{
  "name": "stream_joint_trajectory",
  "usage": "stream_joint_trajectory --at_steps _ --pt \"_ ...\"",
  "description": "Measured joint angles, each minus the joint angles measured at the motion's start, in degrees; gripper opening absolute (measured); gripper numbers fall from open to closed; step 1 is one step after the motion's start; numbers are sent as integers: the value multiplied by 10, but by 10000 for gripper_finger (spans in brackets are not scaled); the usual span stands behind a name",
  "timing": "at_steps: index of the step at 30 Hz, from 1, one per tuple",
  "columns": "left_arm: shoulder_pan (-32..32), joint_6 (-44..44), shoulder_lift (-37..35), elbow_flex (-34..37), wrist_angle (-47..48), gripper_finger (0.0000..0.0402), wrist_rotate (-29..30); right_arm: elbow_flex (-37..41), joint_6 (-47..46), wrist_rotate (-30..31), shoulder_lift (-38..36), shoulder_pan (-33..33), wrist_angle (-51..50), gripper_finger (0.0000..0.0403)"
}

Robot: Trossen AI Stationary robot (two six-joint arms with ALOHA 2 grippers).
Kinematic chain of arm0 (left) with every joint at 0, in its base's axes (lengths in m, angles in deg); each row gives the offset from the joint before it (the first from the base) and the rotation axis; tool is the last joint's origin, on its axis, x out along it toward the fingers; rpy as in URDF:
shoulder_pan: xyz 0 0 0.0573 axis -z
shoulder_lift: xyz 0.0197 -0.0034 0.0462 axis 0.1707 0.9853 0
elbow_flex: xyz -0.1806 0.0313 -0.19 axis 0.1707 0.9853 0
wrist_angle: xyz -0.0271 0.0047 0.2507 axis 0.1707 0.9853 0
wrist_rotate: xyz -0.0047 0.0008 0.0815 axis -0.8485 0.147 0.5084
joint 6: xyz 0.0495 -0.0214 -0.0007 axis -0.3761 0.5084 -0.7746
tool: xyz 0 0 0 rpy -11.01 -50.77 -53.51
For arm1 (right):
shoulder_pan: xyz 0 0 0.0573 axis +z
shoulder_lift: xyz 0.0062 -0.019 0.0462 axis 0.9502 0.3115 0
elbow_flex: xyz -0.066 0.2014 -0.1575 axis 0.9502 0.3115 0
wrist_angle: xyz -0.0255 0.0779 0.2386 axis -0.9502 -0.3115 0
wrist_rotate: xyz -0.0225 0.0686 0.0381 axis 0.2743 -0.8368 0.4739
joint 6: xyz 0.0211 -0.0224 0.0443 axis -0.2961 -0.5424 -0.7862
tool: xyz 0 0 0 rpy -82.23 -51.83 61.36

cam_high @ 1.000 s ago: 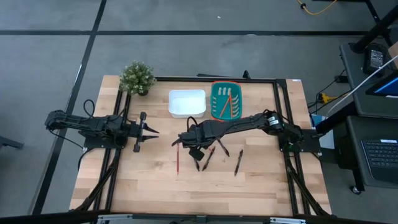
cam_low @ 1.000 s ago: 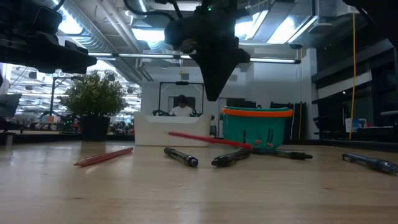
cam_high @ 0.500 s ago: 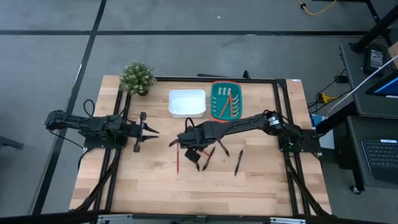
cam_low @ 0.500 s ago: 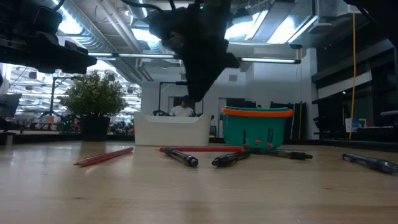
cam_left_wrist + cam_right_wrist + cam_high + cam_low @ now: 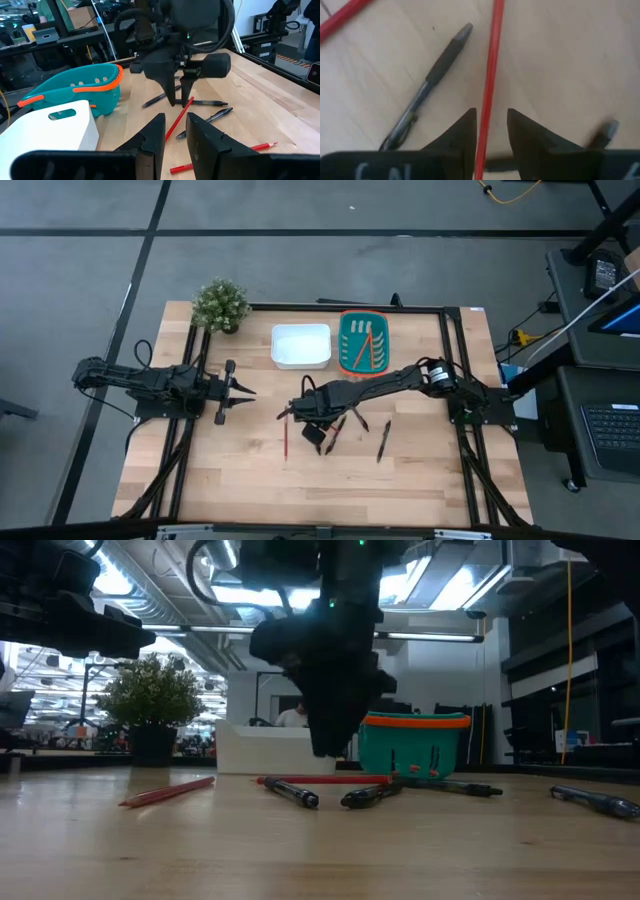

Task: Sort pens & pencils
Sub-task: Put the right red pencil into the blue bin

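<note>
Our right gripper [image 5: 490, 132] hangs low over the middle of the table, fingers apart, straddling a red pencil [image 5: 490, 85] that lies flat on the wood and runs straight ahead between the two tips — not yet clamped, as far as we can see. Just off one finger lies a black pen [image 5: 427, 85]; the tip of a second dark pen [image 5: 606, 129] shows off the other.

From above, the right arm reaches across from its side to this cluster [image 5: 318, 420], with a second red pencil [image 5: 285, 438] lying just beyond the gripper toward the left arm, and one more pen [image 5: 383, 440] back along the arm's own side. Behind the gripper, toward the far edge, sit the white tray [image 5: 301, 360] and the teal basket [image 5: 345, 345], which already holds orange pencils.

Our left gripper [image 5: 238, 391] waits over its own side, well apart from the work, its fingers slightly parted.

We judge the step in hand to be the grasp of this pencil. The next move calls for closing squarely on the thin shaft — without nudging the neighbouring pen — then a lift and a carry back to the teal basket.
</note>
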Motion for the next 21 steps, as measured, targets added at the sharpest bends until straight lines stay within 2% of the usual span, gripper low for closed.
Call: stream_joint_trajectory --at_steps 5,21 --pt "0 0 0 0 0 72 0 28 1 -17 0 -5 36 110" --pt "0 0 0 0 0 72 0 30 2 -22 0 -6 45 110"
